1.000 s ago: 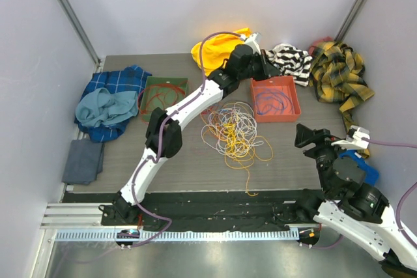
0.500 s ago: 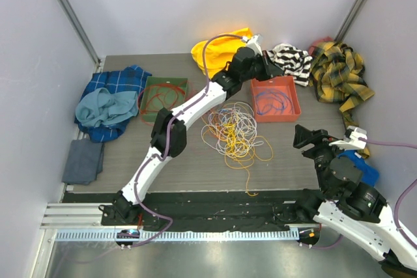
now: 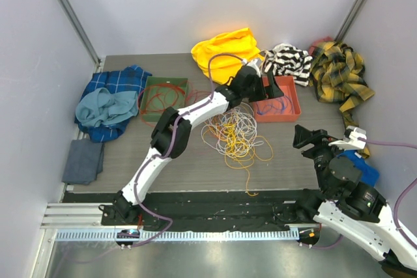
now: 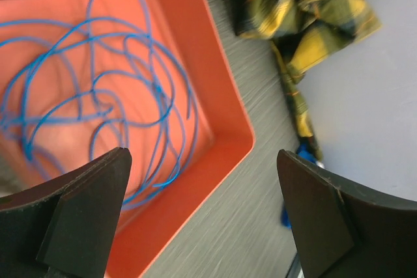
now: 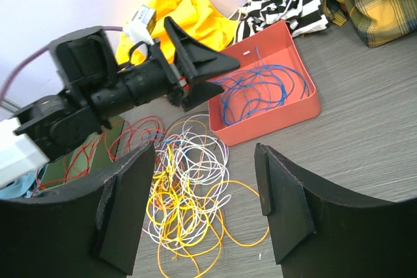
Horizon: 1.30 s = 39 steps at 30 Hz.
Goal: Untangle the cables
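A tangle of yellow, white and orange cables [image 3: 234, 129] lies mid-table, also seen in the right wrist view as a cable pile [image 5: 189, 190]. Blue cables [image 4: 98, 105] lie coiled inside the orange tray [image 4: 228, 96]. My left gripper [image 3: 272, 90] hangs over that orange tray [image 3: 277, 119], open and empty; its gripper midpoint [image 4: 208, 219] sits above the tray's left part. My right gripper [image 3: 306, 137] hovers at the table's right front, open, holding nothing, with the cable pile beyond its gripper gap [image 5: 205, 206]. Red cables fill the green tray [image 3: 164, 96].
Clothes ring the table: yellow cloth [image 3: 225, 47], striped garment [image 3: 290, 60], yellow plaid shirt [image 3: 339, 73], blue plaid heap [image 3: 114, 99], grey cloth [image 3: 85, 161]. A blue object [image 3: 366, 168] lies by the right wall. One orange cable end trails toward the front edge [image 3: 249, 187].
My left arm has dropped from near the yellow cloth down over the orange tray, and its jaws went from shut to open. The right arm barely moved.
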{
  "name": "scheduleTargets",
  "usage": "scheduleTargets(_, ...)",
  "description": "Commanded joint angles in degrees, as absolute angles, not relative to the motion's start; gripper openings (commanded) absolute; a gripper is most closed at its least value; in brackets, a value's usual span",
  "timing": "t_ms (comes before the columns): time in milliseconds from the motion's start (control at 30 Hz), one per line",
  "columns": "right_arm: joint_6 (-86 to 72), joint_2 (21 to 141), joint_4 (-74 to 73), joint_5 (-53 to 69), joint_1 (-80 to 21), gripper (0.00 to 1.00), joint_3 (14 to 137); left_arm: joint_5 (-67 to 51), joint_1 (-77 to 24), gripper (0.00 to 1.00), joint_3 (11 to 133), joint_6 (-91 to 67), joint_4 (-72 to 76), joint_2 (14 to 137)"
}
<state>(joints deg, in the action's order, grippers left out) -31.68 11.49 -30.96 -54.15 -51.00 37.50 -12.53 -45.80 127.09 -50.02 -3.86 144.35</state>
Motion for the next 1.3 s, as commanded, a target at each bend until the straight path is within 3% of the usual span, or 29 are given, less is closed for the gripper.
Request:
scheduleTargets(0,-32.8,11.1,-30.5,-55.7,-51.3,0.71,37.9,-5.6,-46.1,1.0,119.4,-45.3,1.8,128.4)
scheduleTargets(233,-34.3,10.5,-32.4,-54.8,-51.3,0.7,38.1,9.5,-45.7,1.0,91.3,-41.0,3.9,103.6)
scheduleTargets(400,-36.0,11.2,-32.5,-52.4,-51.3,0.7,36.7,22.1,-45.4,1.0,77.6,-39.7,-5.6,91.2)
scheduleTargets(600,-38.2,15.9,-31.9,-48.3,-51.2,0.7,35.7,22.1,-41.4,1.0,63.7,-42.7,-11.0,82.5)
scheduleTargets(767,-38.4,20.2,-29.1,-46.1,-51.2,0.69,35.4,18.5,-38.1,0.92,58.9,-44.7,-8.2,83.2)
scheduleTargets(967,-39.7,25.0,-26.4,-44.7,-51.2,0.69,35.7,14.9,-33.8,0.85,63.4,-46.2,-2.7,94.2)
scheduleTargets(1067,-39.1,26.4,-25.6,-44.7,-51.2,0.69,36.0,12.1,-33.2,0.64,66.8,-44.0,-1.1,99.7)
scheduleTargets(1100,-38.7,26.6,-25.7,-45.1,-51.3,0.69,35.9,10.9,-33.2,0.52,67.8,-41.6,-0.4,100.9)
scheduleTargets(1267,-37.4,28.6,-23.5,-45.5,-51.3,0.69,35.9,11.7,-33.2,0.47,73.6,-39.4,-2.5,107.9)
